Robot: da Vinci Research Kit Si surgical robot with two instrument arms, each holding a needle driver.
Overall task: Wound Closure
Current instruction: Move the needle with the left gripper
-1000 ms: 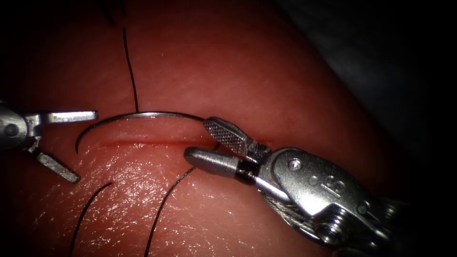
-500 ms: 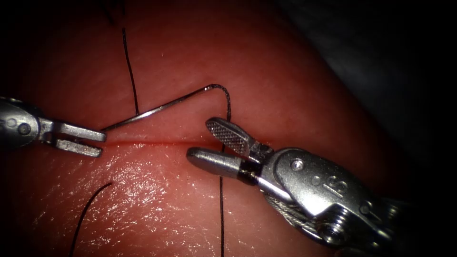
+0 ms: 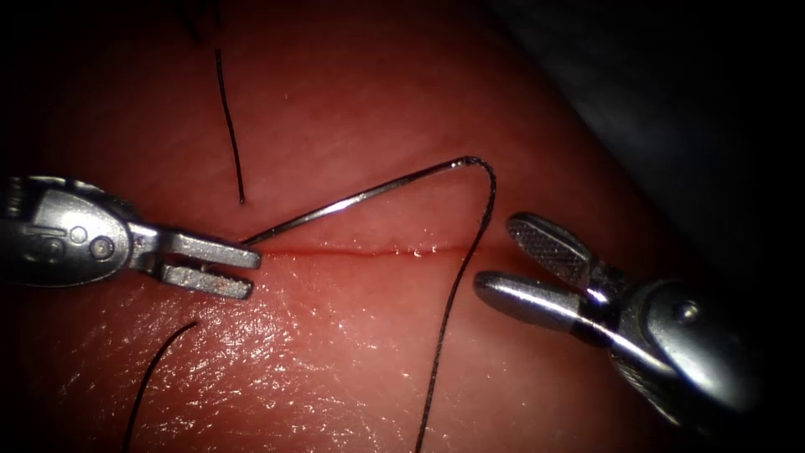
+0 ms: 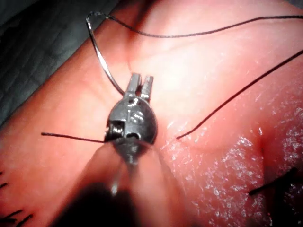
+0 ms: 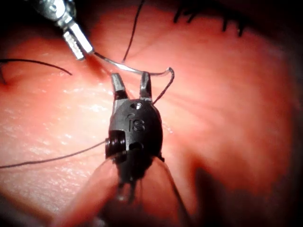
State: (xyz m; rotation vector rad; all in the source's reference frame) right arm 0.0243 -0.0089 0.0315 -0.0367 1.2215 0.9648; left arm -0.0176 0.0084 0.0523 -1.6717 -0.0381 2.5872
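My left tool point(image 3: 251, 273) is shut on the curved needle point(image 3: 360, 197) near its pointed end, just above the left part of the cut point(image 3: 377, 250). The needle rises to the right, free of the tissue point(image 3: 335, 92). From its swaged end the thread point(image 3: 453, 294) drops across the cut toward the near edge. My right tool point(image 3: 501, 256) stands open and holds nothing, at the right end of the cut. The left wrist view shows the left tool point(image 4: 141, 81) gripping the needle point(image 4: 102, 59). In the right wrist view the right tool point(image 5: 130, 78) is open just short of the needle point(image 5: 128, 70).
A loose thread end point(image 3: 228, 126) lies on the far side of the cut, another thread end point(image 3: 155, 377) on the near side at left. Dark cloth point(image 3: 671, 101) borders the tissue at the upper right. Dark earlier stitches point(image 5: 208, 14) sit further along the tissue.
My left tool closed on the needle near its point and carried it to the right, swinging the swaged end up. My open right tool let the needle go and drew back to the right.
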